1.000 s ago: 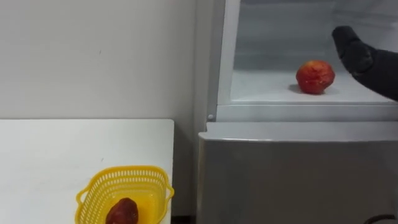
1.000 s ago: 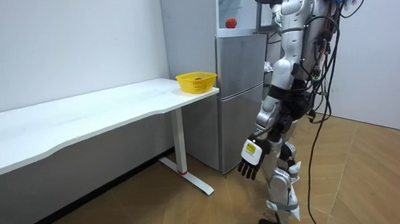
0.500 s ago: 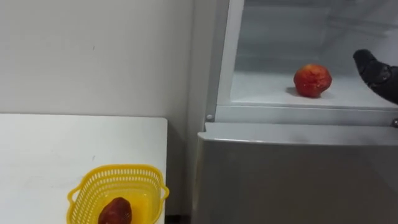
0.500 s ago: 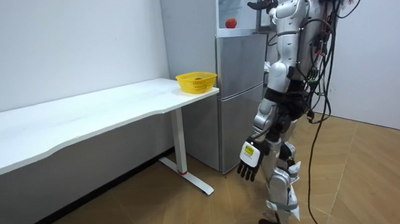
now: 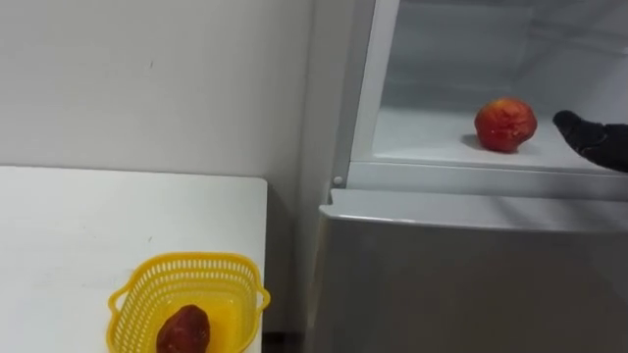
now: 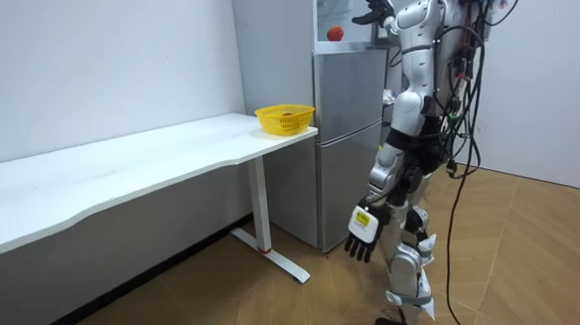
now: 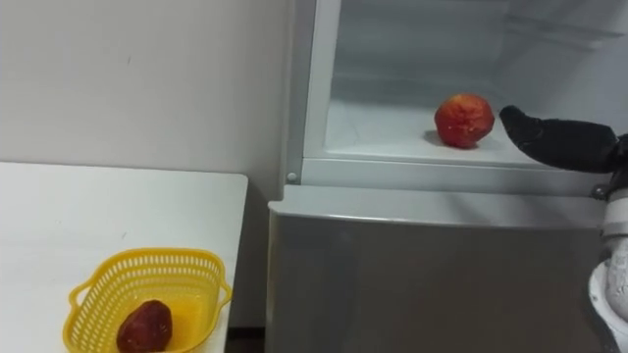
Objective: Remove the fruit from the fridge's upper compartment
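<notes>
**One apple on the upper fridge shelf, right hand beside it**

The robot stands on a wooden floor before a grey fridge [image 5: 471, 265] at the end of a long white table [image 5: 78, 235], by a pale wall. The upper compartment is open. One red apple [image 5: 505, 124] sits on its white shelf [image 5: 422, 142]. The right hand [image 7: 559, 139] reaches in just beside the apple, fingers stretched straight, holding nothing. One yellow basket [image 5: 147, 273] at the tabletop's fridge-side edge holds one dark red fruit [image 5: 183, 328]. The left hand [image 6: 361, 233] hangs low, fingers relaxed.
</notes>
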You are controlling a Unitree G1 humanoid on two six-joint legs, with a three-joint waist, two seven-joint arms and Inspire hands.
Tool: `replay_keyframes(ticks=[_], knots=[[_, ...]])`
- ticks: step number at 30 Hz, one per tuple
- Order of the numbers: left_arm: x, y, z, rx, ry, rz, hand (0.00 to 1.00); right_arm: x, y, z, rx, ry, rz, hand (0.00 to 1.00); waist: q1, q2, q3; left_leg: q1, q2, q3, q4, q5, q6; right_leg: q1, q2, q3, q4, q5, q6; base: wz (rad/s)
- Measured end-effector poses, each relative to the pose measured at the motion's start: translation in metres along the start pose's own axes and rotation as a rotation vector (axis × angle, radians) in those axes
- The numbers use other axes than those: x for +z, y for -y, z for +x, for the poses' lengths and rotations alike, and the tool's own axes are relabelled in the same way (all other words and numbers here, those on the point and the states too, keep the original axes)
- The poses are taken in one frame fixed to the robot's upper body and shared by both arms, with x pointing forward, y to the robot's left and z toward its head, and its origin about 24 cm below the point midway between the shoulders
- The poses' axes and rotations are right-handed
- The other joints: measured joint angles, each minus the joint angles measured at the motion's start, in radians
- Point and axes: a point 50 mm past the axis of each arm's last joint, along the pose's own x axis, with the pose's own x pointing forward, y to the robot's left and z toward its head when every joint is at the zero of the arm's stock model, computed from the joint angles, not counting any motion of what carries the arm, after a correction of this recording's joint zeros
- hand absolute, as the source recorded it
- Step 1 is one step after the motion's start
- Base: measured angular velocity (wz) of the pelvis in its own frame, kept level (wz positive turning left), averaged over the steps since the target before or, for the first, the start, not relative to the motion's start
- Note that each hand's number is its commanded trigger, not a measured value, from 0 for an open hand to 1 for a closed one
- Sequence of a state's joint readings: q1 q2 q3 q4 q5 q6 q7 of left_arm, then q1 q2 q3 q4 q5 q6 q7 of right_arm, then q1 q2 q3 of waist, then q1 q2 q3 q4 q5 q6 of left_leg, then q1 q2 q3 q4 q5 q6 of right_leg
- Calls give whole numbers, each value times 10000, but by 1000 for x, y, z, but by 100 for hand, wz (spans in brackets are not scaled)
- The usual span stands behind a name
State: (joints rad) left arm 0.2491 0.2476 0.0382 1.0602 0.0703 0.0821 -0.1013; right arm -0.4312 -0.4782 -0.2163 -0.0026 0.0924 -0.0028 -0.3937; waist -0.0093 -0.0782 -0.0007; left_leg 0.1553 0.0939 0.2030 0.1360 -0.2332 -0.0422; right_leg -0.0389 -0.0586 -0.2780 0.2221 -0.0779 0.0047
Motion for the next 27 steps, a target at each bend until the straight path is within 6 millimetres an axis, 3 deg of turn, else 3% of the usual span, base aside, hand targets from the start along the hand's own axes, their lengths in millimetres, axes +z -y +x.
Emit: replay_keyframes(ticks=[10,17,27], knots=[[-3,-8,-2,-86,-14,-149,0,-3,-5,9,336,-323,345,0,236,-194,18,-32,-2,-9,74,2,2,-5,-5,6,6,-4,-1,0],[-4,-10,-2,34,-14,-372,0,-16,6,16,621,-1099,420,0,433,-283,29,-36,0,-40,83,0,1,8,-10,-5,20,-3,-2,0],[-11,-13,-4,130,-190,-548,0,-26,0,18,1040,-1644,234,0,445,-408,59,-36,2,-52,91,-1,0,13,-10,-11,24,-2,-4,0]])
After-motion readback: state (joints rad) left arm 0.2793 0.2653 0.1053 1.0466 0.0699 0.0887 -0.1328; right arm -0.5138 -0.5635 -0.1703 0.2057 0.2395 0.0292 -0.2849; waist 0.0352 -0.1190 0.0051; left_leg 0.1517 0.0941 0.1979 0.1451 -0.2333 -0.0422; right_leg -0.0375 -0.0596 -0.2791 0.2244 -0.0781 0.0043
